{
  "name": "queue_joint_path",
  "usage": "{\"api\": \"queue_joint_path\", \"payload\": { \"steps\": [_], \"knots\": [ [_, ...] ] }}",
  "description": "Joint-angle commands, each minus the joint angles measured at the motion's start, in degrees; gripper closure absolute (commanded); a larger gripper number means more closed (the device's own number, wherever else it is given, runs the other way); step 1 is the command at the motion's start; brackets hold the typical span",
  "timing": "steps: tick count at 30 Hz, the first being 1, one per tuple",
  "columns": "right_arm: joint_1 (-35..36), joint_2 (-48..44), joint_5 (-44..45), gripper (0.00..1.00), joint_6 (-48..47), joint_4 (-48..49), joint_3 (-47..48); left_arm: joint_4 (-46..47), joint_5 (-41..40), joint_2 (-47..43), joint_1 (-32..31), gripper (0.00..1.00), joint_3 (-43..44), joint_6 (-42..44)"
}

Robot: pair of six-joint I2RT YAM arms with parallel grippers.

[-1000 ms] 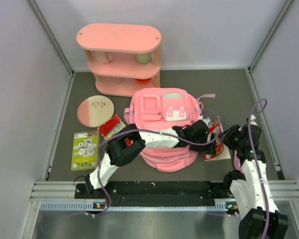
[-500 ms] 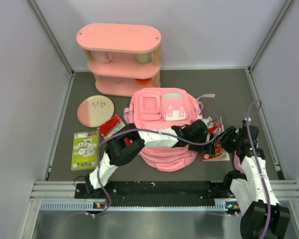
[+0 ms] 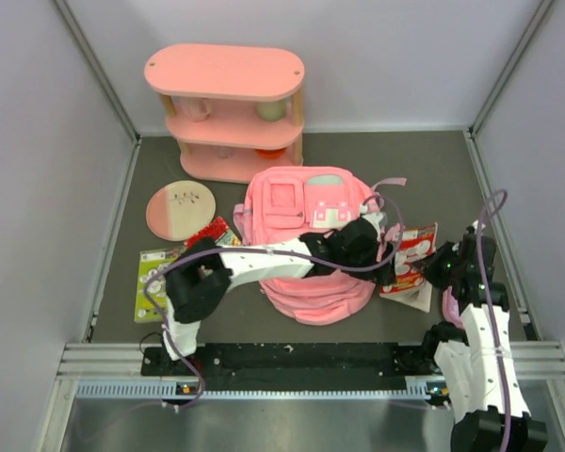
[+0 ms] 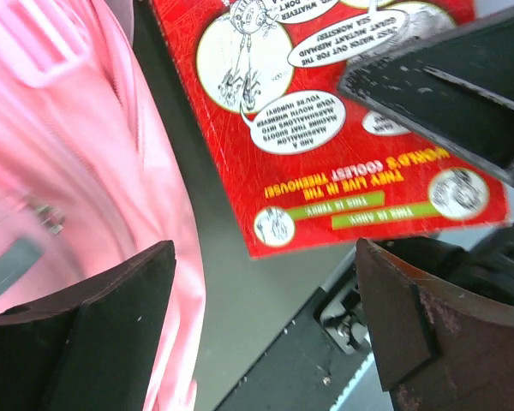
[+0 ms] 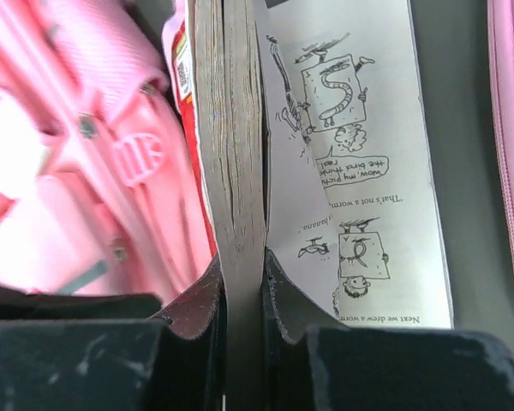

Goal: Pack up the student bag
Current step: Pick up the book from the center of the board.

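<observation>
Right gripper [image 5: 240, 287] clamped on the book [image 5: 231, 137]; left gripper [image 4: 265, 270] spread wide, holding nothing.
The right fingers pinch the page block, one page fanned aside. The left fingers hang over the gap between the book and the bag [image 3: 306, 212], which lies mid-table [image 3: 452, 179] before the shelf [image 3: 226, 104].

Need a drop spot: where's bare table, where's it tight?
Largest bare patch: back-right table, bordered by the shelf, right wall and student bag. Crowded: left of the bag, with disc, red pack and green card; right of it, the book pinched by the right gripper, left gripper open alongside.
</observation>
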Motion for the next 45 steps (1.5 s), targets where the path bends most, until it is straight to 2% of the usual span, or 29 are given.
{"api": "queue_joint_path", "payload": {
  "steps": [1, 4, 7, 13, 14, 17, 22, 25, 28, 30, 31, 34, 35, 36, 37, 38, 39, 41, 42, 43, 45],
  "knots": [
    [0.4, -4.0, 0.7, 1.00, 3.3, -2.2, 10.3, -0.8, -9.6, -17.0, 0.7, 0.09, -3.2, 5.0],
    [0.5, -7.5, 0.0, 1.00, 4.3, -3.3, 13.0, -1.0, -14.0, -24.5, 1.6, 0.04, -7.8, 5.9],
    [0.4, -10.5, -5.0, 1.00, 5.6, -3.1, 14.5, 0.2, -13.3, -31.4, 4.3, 0.02, -13.6, 5.1],
    [0.5, -12.3, -28.0, 1.00, 12.0, 10.0, 11.0, 7.8, -4.9, -39.8, 10.7, 0.01, -22.0, 3.9],
    [0.5, -12.4, -33.0, 1.00, 14.3, 12.3, 10.2, 8.3, -4.0, -40.2, 11.5, 0.01, -22.3, 3.9],
    [0.5, -13.4, -38.9, 1.00, 17.3, 17.6, 8.1, 13.0, -0.7, -40.1, 11.9, 0.01, -23.4, 3.3],
    [1.5, -13.9, -45.2, 1.00, 21.3, 25.6, 4.2, 30.7, 5.1, -38.2, 12.2, 0.01, -26.8, -2.8],
    [2.2, -14.9, -47.8, 1.00, 25.0, 31.6, 2.7, 30.0, 6.1, -35.4, 12.2, 0.01, -23.8, -2.8],
    [2.8, -14.6, -49.3, 1.00, 26.4, 33.1, 2.0, 33.3, 7.8, -34.0, 12.4, 0.02, -24.2, -4.2],
    [2.9, -14.3, -50.8, 1.00, 27.1, 35.4, 1.3, 35.4, 9.1, -33.1, 12.6, 0.06, -24.1, -4.9],
    [3.0, -14.2, -51.1, 1.00, 27.6, 37.0, 0.9, 35.5, 9.4, -32.8, 12.6, 0.11, -24.0, -5.2],
    [3.2, -12.8, -52.1, 1.00, 26.5, 38.7, 0.4, 36.1, 9.4, -33.0, 12.7, 0.46, -24.7, -5.4],
    [3.2, -12.3, -49.9, 0.87, 23.8, 30.9, 1.0, 35.9, 9.1, -33.2, 12.9, 0.55, -25.1, -5.3],
    [3.2, -11.6, -48.1, 0.74, 20.8, 26.9, 2.4, 35.2, 7.5, -34.4, 13.0, 0.78, -25.8, -5.2],
    [3.2, -10.9, -43.3, 0.64, 16.5, 22.7, 3.1, 34.1, 6.3, -35.3, 13.2, 0.86, -26.2, -5.0],
    [3.1, -10.7, -40.6, 0.28, 14.4, 19.5, 3.8, 32.7, 4.8, -36.4, 13.6, 0.92, -26.6, -4.6],
    [3.1, -10.4, -37.4, 0.13, 12.2, 12.0, 6.0, 28.5, 3.4, -38.8, 13.9, 0.97, -27.1, -4.0],
    [3.1, -11.3, -27.2, 0.01, 7.0, 6.1, 8.1, 23.4, -1.4, -41.9, 14.9, 0.98, -27.6, -1.2],
    [3.1, -11.7, -23.5, 0.01, 5.4, 0.2, 10.4, 19.2, -3.0, -45.1, 15.1, 0.99, -28.3, -0.3],
    [3.1, -12.9, -19.3, 0.01, 4.5, -1.0, 11.0, 17.5, -5.8, -46.7, 15.9, 1.00, -28.8, 1.0],
    [3.1, -13.7, -19.9, 0.01, 5.0, -1.0, 11.1, 14.8, -8.9, -51.4, 16.6, 1.00, -30.7, 1.5]
  ]
}}
